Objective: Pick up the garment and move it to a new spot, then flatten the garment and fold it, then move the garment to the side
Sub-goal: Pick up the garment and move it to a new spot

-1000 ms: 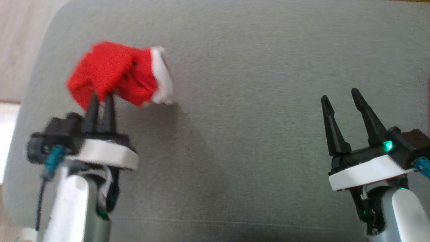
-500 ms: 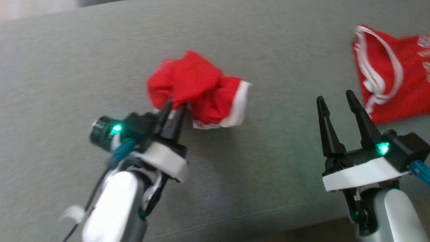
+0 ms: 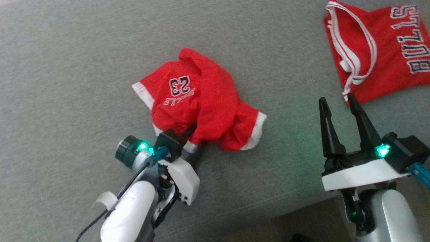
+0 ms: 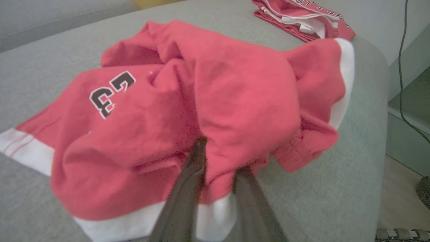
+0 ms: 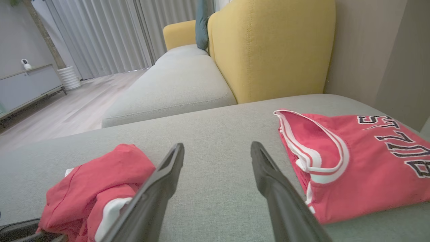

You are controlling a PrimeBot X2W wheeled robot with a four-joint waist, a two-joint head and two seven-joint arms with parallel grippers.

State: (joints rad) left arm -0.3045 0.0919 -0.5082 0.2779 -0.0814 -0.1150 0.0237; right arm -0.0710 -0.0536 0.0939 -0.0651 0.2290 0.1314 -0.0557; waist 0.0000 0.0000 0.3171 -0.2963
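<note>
Head view: shorts (image 3: 201,101) marked "23" lie mid-sofa (image 3: 67,67), with a "BULLS" jersey (image 3: 376,50) well to the right. The shorts partly hide the left gripper (image 3: 195,136). The right gripper (image 3: 339,101) gapes wide, empty.
Left wrist view: fingers (image 4: 188,188) narrow, tips in the cloth; I cannot tell if they grip.
Right wrist view: a yellow cushion (image 5: 268,50) stands behind.
</note>
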